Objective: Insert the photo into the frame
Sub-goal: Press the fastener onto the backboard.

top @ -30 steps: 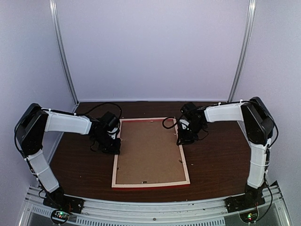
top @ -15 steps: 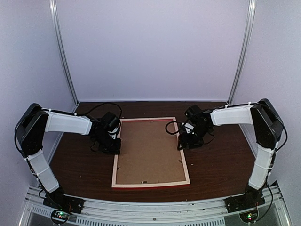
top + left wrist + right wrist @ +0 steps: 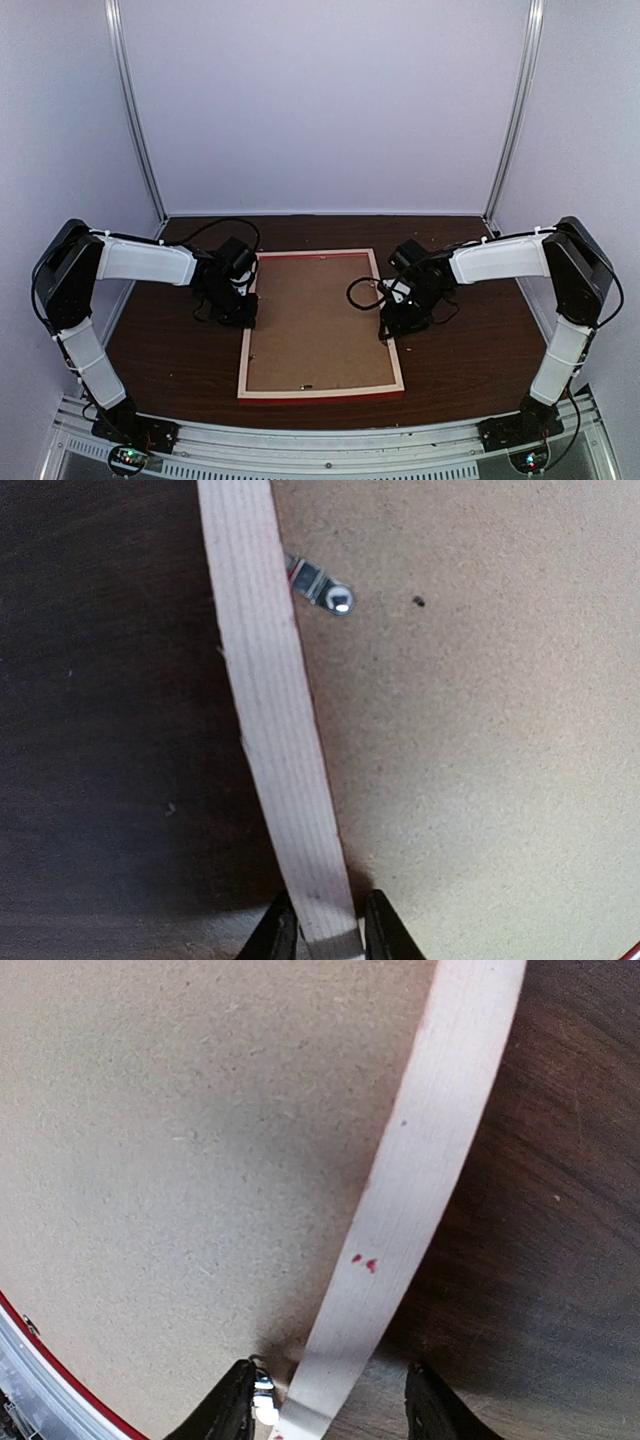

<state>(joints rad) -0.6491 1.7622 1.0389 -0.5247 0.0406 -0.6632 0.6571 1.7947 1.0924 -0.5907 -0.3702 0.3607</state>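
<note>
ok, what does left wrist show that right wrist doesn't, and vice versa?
Left wrist only: a metal turn clip on the backing board beside the rail, and the left gripper closely astride the frame at its rail.
Right wrist only: red flecks on the rail, and the right gripper open, fingers astride the rail with a clear gap on the table side.
Both: pale wood rail, brown backing board, dark table.

Pale lilac walls (image 3: 330, 100) are enclosing a dark wooden table (image 3: 470, 350) — metal poles (image 3: 137, 120) are standing in the back corners, and soft light is falling evenly.
</note>
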